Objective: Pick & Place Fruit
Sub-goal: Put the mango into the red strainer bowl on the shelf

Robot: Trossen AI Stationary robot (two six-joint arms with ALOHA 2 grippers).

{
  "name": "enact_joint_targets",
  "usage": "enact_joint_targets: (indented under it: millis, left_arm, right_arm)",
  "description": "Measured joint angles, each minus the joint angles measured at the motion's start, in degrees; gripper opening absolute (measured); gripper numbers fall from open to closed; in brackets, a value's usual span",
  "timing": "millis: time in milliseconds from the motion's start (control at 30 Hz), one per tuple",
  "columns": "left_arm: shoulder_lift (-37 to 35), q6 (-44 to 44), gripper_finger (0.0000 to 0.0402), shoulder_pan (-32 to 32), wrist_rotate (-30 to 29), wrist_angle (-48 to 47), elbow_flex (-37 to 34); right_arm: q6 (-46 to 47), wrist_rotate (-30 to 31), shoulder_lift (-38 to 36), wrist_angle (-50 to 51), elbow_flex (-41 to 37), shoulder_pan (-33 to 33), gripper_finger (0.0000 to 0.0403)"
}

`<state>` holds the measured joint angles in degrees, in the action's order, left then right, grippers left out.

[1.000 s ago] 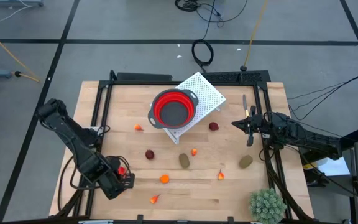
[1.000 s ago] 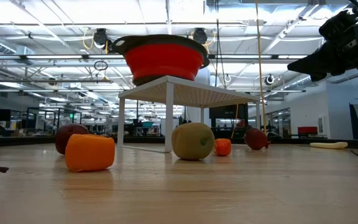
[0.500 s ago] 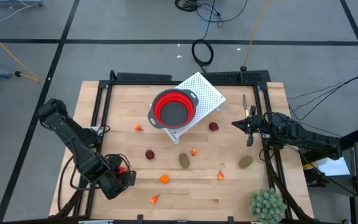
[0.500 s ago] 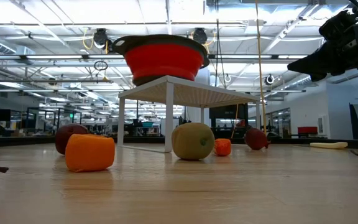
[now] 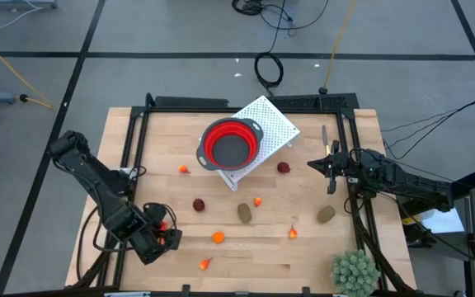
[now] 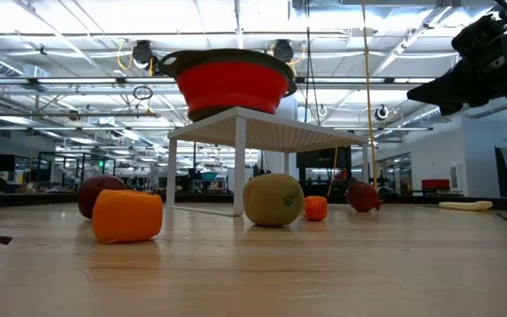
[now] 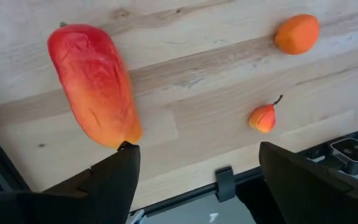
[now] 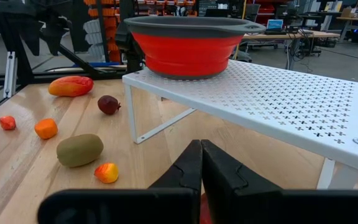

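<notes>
Two dark robot arms work at a wooden table (image 5: 246, 256) whose landmark is a red bowl (image 5: 230, 145) with a grey rim, sitting on a white perforated stand (image 5: 272, 124) near the table's far edge. Well to the near-left of the bowl, the left gripper (image 5: 170, 234) hangs well above the longer red-orange piece (image 7: 94, 91), its fingers spread wide and holding nothing; one fingertip (image 7: 128, 149) lines up with the piece's narrow end in the wrist view. To the right of the bowl, the right gripper (image 5: 313, 164) hovers with its fingers pressed together, empty. Toy fruit lies scattered on the wood on the near side of the bowl: a dark red ball (image 5: 199, 205), a brown-green oval (image 5: 244, 213), an orange bit (image 5: 218, 237) and a second brown-green oval (image 5: 326, 215); another dark red ball (image 5: 283, 167) rests just right of the stand. A spiky green plant (image 5: 354, 272) stands far from the bowl, at the near-right corner.
</notes>
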<state>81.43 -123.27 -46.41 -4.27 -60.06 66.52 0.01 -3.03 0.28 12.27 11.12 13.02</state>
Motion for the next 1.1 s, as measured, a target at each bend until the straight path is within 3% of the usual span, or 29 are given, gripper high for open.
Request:
enact_joint_targets:
  millis: [233,500,700,867,1100]
  left_arm:
    - [0.00,0.57,0.0330,0.00,-0.54,0.12,0.00]
    - [0.00,-2.66,0.0395,0.00,5.60,-2.83,-0.02]
    - [0.00,-7.36,0.0378,0.00,3.15,-8.52,-0.04]
    - [0.00,-3.83,0.0377,0.00,-1.11,-8.47,-0.04]
    - [2.09,-4.15,0.0377,0.51,1.80,-8.79,-0.04]
  right_arm:
    - [0.00,0.00,0.02,0.00,0.00,0.00,0.0000]
    - [0.00,0.00,0.02,0.00,-0.01,0.02,0.0000]
    - [0.00,-0.01,0.02,0.00,0.00,0.01,0.0000]
    - [0.00,0.00,0.02,0.00,0.01,0.02,0.0000]
    - [-0.01,0.00,0.02,0.01,0.00,0.02,0.0000]
